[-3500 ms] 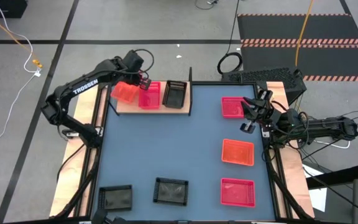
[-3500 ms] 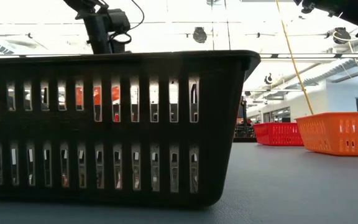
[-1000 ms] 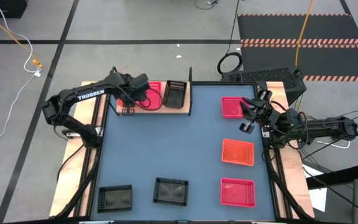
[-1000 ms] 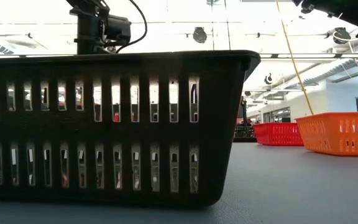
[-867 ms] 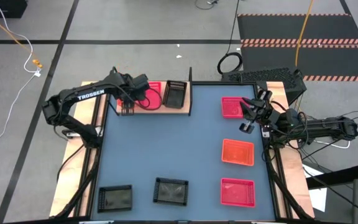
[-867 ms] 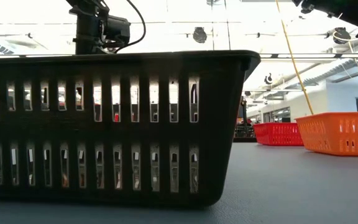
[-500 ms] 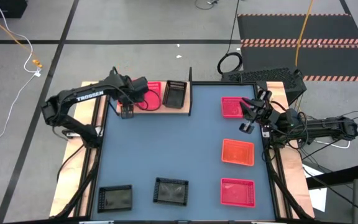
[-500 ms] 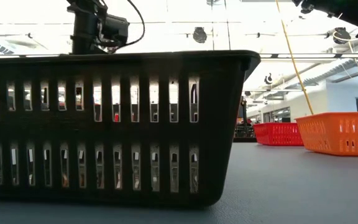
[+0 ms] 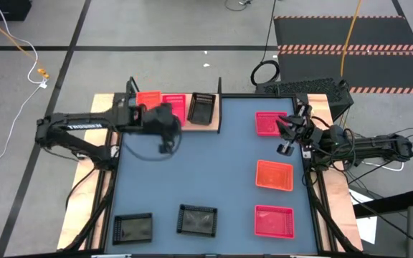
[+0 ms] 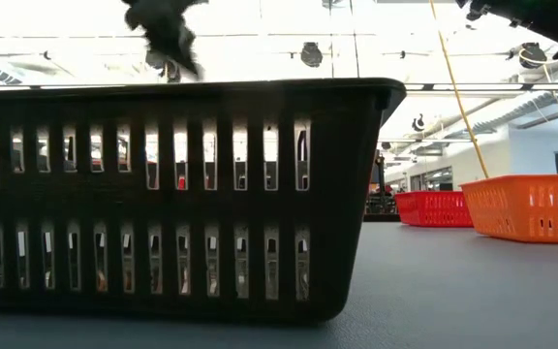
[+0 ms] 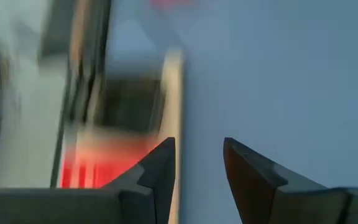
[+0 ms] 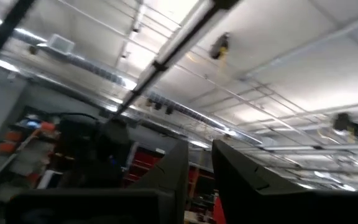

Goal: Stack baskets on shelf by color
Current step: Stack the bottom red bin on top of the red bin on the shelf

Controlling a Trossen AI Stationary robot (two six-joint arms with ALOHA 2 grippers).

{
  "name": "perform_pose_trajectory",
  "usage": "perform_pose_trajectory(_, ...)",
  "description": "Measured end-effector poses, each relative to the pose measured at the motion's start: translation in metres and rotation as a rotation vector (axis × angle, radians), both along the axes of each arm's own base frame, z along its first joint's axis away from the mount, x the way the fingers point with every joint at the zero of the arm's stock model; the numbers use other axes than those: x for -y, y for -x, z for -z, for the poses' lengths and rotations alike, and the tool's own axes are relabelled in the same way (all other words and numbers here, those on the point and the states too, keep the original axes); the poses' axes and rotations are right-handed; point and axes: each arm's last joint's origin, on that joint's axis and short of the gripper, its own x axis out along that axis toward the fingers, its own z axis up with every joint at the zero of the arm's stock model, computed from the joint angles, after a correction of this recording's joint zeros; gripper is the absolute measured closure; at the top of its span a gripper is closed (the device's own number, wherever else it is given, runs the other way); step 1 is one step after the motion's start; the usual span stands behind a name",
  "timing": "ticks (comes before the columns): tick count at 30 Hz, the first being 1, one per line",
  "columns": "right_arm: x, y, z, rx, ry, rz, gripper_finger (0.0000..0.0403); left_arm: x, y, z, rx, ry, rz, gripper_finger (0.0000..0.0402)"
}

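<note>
The shelf (image 9: 140,123) stands at the table's far left. On it in a row sit an orange basket (image 9: 148,100), a pink basket (image 9: 174,107) and a black basket (image 9: 202,107). My left gripper (image 9: 165,145) hovers over the table just near of the shelf, open and empty (image 11: 199,168). It shows blurred at the top of the low view (image 10: 168,34). My right gripper (image 9: 285,143) waits raised at the right edge, pointing up at the ceiling, a narrow gap between its fingers (image 12: 201,180) and nothing in it.
On the table's right side lie a pink basket (image 9: 267,123), an orange basket (image 9: 274,175) and another pink basket (image 9: 274,221). Two black baskets (image 9: 196,219) (image 9: 133,228) sit at the near edge. One of them fills the low view (image 10: 163,194). The table's middle (image 9: 206,168) is bare.
My left gripper has come away from the shelf's left end, swinging up and toward the table's near-right, out over the table. It has tipped up from pointing steeply down. The orange basket stays on the shelf's left end, now uncovered.
</note>
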Motion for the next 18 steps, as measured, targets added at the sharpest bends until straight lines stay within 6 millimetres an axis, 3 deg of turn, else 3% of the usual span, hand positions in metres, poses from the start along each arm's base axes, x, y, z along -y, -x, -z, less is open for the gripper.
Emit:
perform_pose_trajectory(3,-0.003,-0.007,0.001,-0.095,0.047,-0.072,0.0337,0.02,-0.036,-0.007,0.243,-0.022,0.141,0.0261)
perform_pose_trajectory(7,-0.003,-0.023,-0.01,-0.349,-0.076,-0.045,0.0337,0.041,-0.078,0.004,0.414,-0.038,0.349,0.0254)
perform_pose_trajectory(11,-0.004,-0.031,-0.02,-0.503,-0.237,0.022,0.0337,0.059,-0.117,0.044,0.434,-0.007,0.546,0.0252)
perform_pose_trajectory(18,-0.005,-0.033,-0.01,-0.533,-0.254,0.075,0.0336,0.097,-0.161,0.118,0.462,-0.328,0.932,0.0257)
